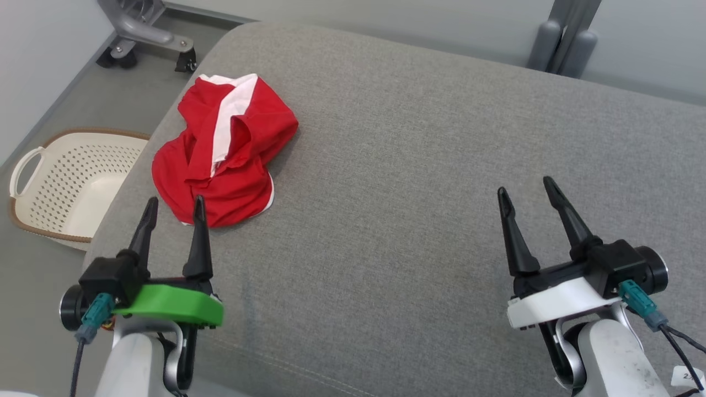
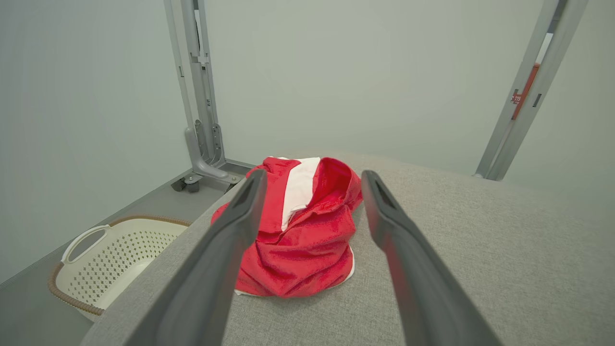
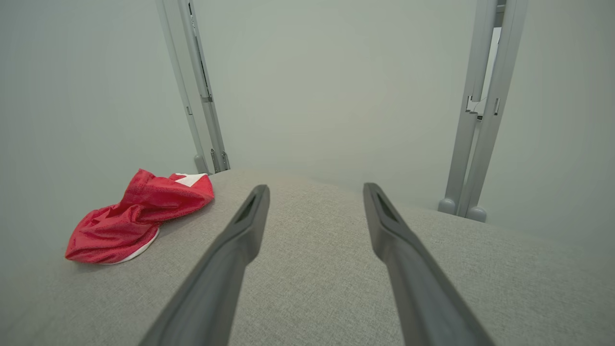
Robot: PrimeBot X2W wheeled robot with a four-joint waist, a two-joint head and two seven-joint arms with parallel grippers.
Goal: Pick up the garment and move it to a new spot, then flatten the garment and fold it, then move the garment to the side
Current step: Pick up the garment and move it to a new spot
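Red garment (image 1: 231, 138) crumpled near cushion (image 1: 413, 165) edge; left tool (image 1: 175, 200) spread, aimed at it for pickup; right tool (image 1: 524, 185) spread, empty.

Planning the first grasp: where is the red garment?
In the head view, the red garment lies crumpled at the left edge of the grey cushion, just beyond the left gripper.

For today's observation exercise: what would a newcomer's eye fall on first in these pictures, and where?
A crumpled red garment with a white stripe lies near the left edge of the grey cushion. The open left hand points at it from close by; the open right hand hangs far to the right.
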